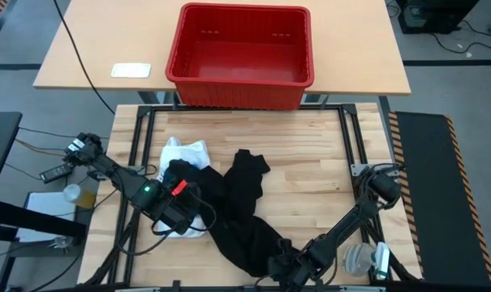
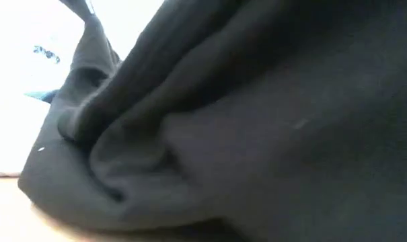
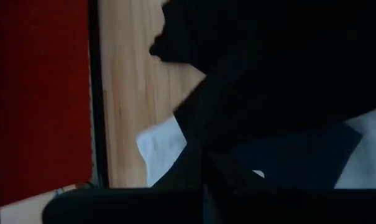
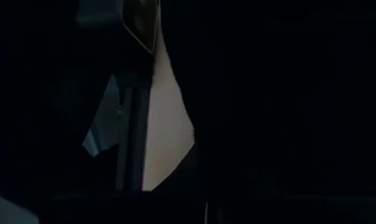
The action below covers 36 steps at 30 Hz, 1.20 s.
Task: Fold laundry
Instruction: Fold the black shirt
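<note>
Left claw over white shirt; black garment blocks low view.

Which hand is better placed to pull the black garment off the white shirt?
Probably left. The left hand sits over the white shirt where the black garment overlaps it; the right hand is at the garment's near end.
</note>
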Tool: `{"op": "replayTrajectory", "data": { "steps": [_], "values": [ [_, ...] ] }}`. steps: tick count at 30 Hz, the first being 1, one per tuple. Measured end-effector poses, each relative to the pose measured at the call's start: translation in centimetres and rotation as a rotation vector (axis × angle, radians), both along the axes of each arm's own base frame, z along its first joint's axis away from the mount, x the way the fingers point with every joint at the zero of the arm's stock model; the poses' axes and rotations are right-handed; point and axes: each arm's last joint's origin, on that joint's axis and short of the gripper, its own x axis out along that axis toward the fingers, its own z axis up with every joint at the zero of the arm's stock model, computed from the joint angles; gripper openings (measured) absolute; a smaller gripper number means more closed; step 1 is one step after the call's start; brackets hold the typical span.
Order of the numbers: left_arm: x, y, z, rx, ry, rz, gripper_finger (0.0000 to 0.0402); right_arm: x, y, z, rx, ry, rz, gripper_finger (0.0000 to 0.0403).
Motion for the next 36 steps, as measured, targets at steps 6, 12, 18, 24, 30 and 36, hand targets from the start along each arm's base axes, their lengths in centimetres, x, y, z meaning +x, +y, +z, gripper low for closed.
{"op": "replayTrajectory", "data": {
  "steps": [6,12,18,24,30,36],
  "values": [
    [-2.0,0.2,5.1,-0.057,-0.167,-0.075,0.0002,-2.5,-1.3,7.9,-0.141,-0.109,-0.076,0.001],
    [-4.8,1.6,9.8,-0.106,-0.283,-0.181,0.0001,-6.5,-3.5,15.2,-0.207,-0.271,-0.006,0.0022],
    [-6.2,2.5,14.0,-0.12,-0.399,-0.284,0.0001,-9.7,-7.0,21.0,-0.195,-0.413,0.08,0.0009],
    [-7.0,3.2,17.7,-0.081,-0.541,-0.369,0.0,-13.2,-11.1,25.9,-0.235,-0.636,-0.071,0.001],
    [-8.0,5.0,19.7,0.033,-0.607,-0.29,0.0001,-16.0,-14.6,28.7,-0.341,-0.792,-0.231,0.0011],
    [-9.8,7.3,21.5,0.214,-0.664,-0.174,0.0004,-17.9,-17.1,30.4,-0.648,-0.886,-0.429,0.0011]
  ]
}}
